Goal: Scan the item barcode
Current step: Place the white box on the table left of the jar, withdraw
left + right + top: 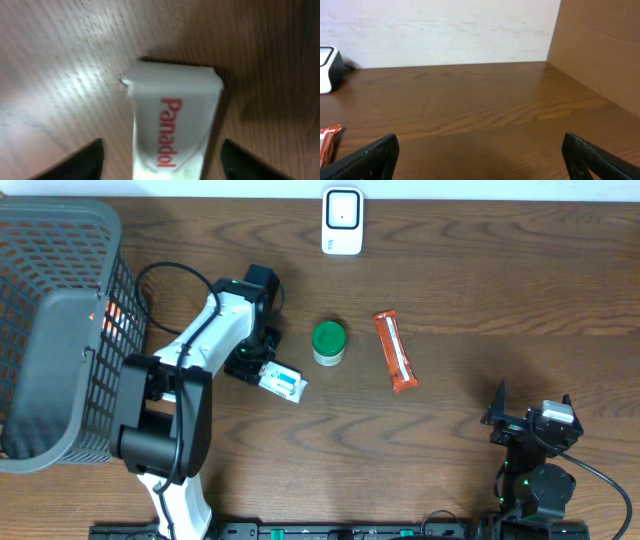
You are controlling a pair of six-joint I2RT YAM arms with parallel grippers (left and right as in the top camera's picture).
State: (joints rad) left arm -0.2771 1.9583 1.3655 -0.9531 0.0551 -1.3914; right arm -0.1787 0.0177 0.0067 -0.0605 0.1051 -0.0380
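A white Panadol box [285,384] with red lettering and a blue-green patch lies flat on the wooden table, left of centre. My left gripper [262,371] is right over its left end. In the left wrist view the box [172,115] runs up between the two black fingertips [90,157], with bare wood showing on both sides, so the left gripper [162,147] is open around it and not touching. A white scanner [342,220] stands at the far edge. My right gripper [530,410] rests at the near right, open and empty [480,147].
A green-lidded jar [328,342] and an orange-red snack bar [395,351] lie right of the box. A dark mesh basket [55,330] fills the left side. A black cable [165,270] loops beside the left arm. A cardboard wall [600,45] stands to the right.
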